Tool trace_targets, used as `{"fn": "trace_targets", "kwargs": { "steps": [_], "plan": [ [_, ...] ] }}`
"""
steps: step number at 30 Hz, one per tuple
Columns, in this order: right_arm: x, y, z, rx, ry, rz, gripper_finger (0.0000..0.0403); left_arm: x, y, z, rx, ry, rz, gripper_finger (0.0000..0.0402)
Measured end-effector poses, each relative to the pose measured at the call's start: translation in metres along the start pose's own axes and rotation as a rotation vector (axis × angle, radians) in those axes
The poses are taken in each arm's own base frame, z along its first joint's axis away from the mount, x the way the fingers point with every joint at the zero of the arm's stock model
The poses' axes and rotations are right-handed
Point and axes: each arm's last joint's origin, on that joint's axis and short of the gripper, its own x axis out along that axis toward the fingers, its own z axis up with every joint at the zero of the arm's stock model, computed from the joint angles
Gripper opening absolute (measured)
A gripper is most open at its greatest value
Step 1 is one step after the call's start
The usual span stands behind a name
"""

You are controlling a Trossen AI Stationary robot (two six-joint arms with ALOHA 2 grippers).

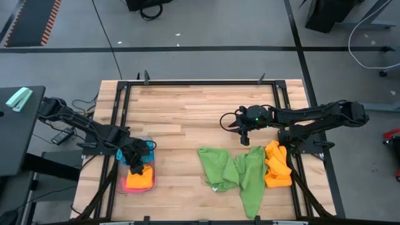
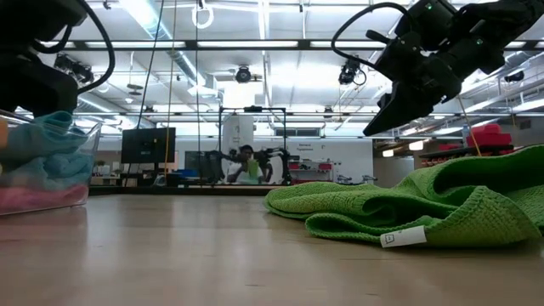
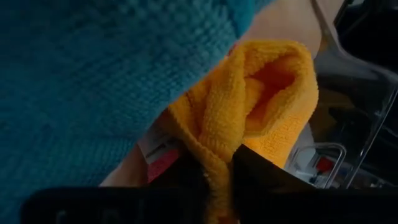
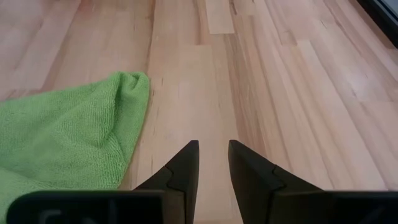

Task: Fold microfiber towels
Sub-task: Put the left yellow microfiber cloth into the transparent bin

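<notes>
A clear tray at the table's left holds an orange microfiber towel over a pink one, and a blue one shows at the tray's top in the low view. My left gripper is down in the tray, shut on the orange towel. Two green towels lie crumpled on the wood at centre right, with orange ones heaped beside them. My right gripper hangs above the bare wood just beyond the green towels, narrowly open with nothing between its fingers. My left gripper pinches a raised fold of the orange towel between its two fingers, the cloth filling the gap between them. The fingers come slanting down from above. The rest of the towel lies bunched on the stack in the tray.
The blue towel fills much of the left wrist view, close to that gripper. A dark metal frame runs round the table top. Bare wood lies between the tray and the green towels and along the far half.
</notes>
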Motion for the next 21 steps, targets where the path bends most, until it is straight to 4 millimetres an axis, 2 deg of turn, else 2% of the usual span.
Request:
{"fn": "trace_targets", "kwargs": {
  "steps": [11, 16, 21],
  "plan": [
    [0.0000, -0.0002, 0.0012, -0.001, -0.013, -0.005, 0.0096, -0.0007, -0.0010, -0.0010, -0.079, 0.057, -0.032, 0.0192],
    [0.0000, -0.0003, 0.0026, 0.007, -0.026, -0.006, 0.0096, -0.0026, 0.0005, 0.0017, -0.119, 0.060, -0.042, 0.0213],
    [-0.0001, -0.0003, 0.0032, 0.010, -0.032, -0.006, 0.0096, -0.0056, 0.0029, 0.0052, -0.129, 0.063, -0.054, 0.0209]
  ]
}}
